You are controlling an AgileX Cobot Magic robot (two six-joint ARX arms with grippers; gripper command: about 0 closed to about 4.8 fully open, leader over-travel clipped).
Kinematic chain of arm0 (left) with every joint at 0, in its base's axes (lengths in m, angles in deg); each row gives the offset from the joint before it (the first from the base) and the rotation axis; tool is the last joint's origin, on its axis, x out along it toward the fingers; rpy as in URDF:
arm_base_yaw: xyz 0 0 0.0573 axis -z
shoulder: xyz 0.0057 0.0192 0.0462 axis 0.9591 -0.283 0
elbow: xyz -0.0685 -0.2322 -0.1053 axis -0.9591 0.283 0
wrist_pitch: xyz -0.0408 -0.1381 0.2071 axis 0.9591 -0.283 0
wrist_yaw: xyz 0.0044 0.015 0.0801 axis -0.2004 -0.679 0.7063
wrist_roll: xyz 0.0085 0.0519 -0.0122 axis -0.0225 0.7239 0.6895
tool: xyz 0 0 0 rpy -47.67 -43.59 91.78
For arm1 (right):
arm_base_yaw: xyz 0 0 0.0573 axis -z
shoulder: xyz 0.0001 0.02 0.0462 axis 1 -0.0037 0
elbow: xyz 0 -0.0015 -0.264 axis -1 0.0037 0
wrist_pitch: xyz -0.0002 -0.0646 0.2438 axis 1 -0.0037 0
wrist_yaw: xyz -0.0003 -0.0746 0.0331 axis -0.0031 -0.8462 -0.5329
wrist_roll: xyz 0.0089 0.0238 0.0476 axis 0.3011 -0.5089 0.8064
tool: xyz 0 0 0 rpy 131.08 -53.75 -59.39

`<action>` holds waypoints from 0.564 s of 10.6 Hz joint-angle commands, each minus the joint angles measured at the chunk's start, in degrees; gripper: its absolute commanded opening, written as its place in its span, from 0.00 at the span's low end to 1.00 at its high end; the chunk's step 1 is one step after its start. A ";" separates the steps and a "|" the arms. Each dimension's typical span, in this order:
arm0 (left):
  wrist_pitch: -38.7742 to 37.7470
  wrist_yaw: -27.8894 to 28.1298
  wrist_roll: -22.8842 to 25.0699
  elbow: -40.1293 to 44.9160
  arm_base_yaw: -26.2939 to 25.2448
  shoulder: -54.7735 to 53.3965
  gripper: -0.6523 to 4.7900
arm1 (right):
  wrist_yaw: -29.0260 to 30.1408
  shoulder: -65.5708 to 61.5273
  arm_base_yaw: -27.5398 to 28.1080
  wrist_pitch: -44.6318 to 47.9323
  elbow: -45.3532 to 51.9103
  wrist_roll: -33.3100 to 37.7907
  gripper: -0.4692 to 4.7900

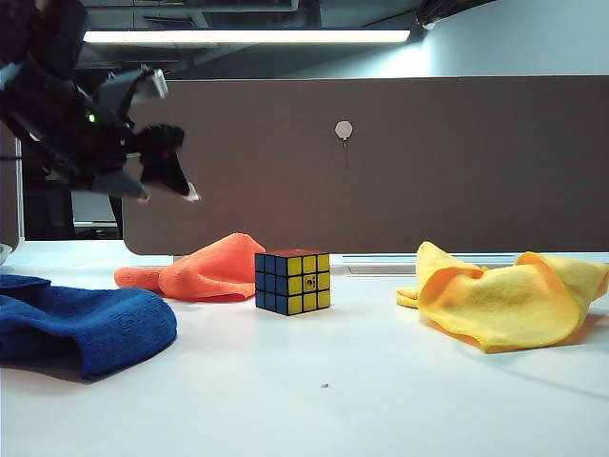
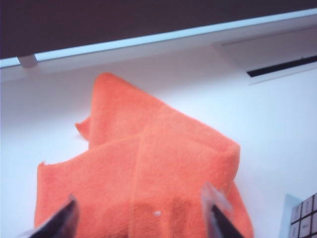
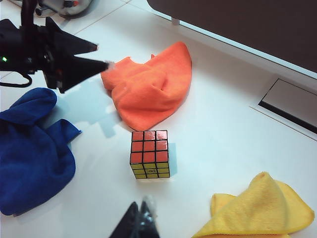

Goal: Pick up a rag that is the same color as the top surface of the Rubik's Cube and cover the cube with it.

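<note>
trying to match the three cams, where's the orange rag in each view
Exterior view: orange rag lies left of centre, behind the Rubik's Cube.
Left wrist view: it fills the middle, cube at one corner.
Right wrist view: it lies beyond the cube's orange-red top.
Shared landmark: the cube.

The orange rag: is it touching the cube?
Apart. In the left wrist view, bare white table separates the orange rag from the cube.

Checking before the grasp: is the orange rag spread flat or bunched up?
Bunched up. The rag lies in a folded, humped heap behind the Rubik's Cube, not over it; the left gripper hovers above, fingers apart.
</note>
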 commanded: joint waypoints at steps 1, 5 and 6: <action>1.05 0.11 0.00 -0.24 -0.02 -3.43 0.88 | 0.31 0.24 -0.11 0.57 -0.26 0.04 0.09; 6.21 -0.15 -0.59 -0.24 -0.02 -9.25 0.88 | 0.31 0.24 -0.11 0.57 -0.26 0.04 0.09; 7.85 -0.28 -1.62 -0.24 -0.02 -10.21 0.88 | 0.31 0.24 -0.11 0.57 -0.24 0.04 0.09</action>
